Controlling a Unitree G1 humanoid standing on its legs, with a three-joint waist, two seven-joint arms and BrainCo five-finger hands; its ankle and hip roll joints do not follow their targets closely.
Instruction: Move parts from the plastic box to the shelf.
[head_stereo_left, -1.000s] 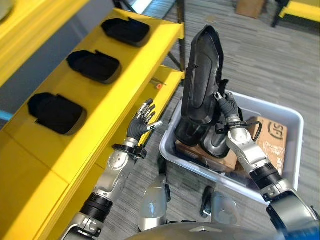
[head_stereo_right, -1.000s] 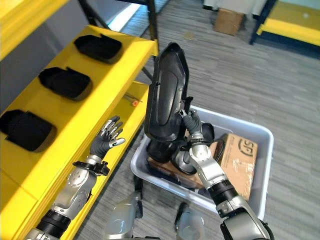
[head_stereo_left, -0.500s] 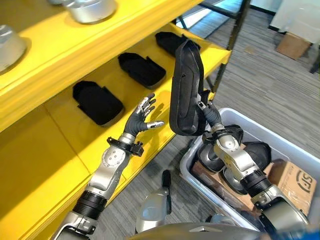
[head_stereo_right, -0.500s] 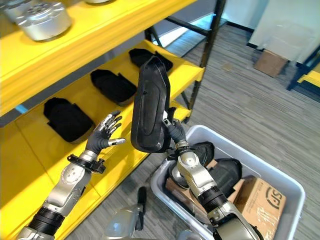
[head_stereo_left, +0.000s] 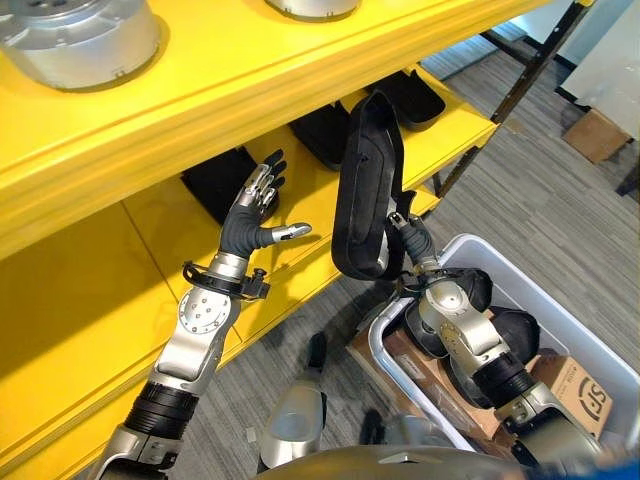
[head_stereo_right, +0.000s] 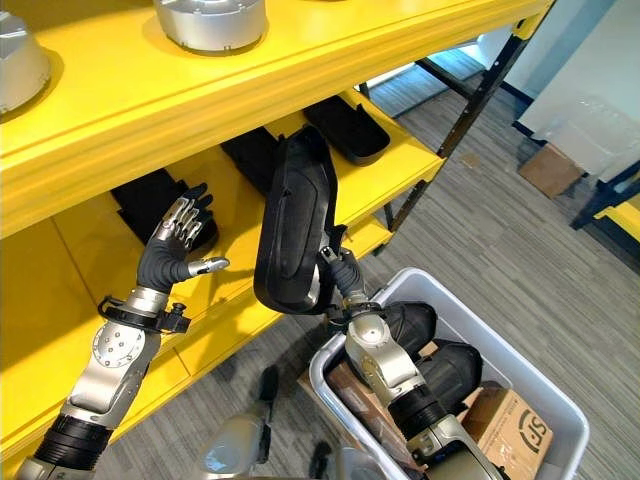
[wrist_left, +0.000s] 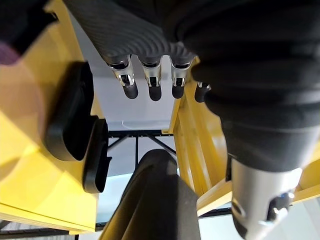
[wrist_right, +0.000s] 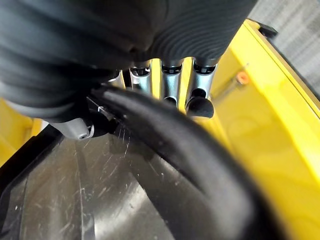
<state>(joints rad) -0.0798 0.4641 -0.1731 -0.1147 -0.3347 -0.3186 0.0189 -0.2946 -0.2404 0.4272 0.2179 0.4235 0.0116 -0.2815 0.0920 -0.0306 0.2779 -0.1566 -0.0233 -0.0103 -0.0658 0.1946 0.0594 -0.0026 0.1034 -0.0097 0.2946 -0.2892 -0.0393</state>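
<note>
Here the right hand (head_stereo_left: 412, 243) pinches the right edge of a long black part (head_stereo_left: 362, 190), holding it upright between the plastic box (head_stereo_left: 590, 345) and the yellow shelf (head_stereo_left: 300, 205). The left hand (head_stereo_left: 250, 215) waits open-fingered just beside it. The part looks stiff, light and top-heavy, so a second hold higher up would probably steady it.

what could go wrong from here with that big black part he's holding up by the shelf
The right hand grips the long black part only by its right side, upright, so it could tip or slip, falling to the floor or back into the plastic box. Its top stands close to the upper shelf edge and may knock it. The middle shelf already holds black parts, but landing space looks free to their left. The left hand is open nearby, not supporting it.
</note>
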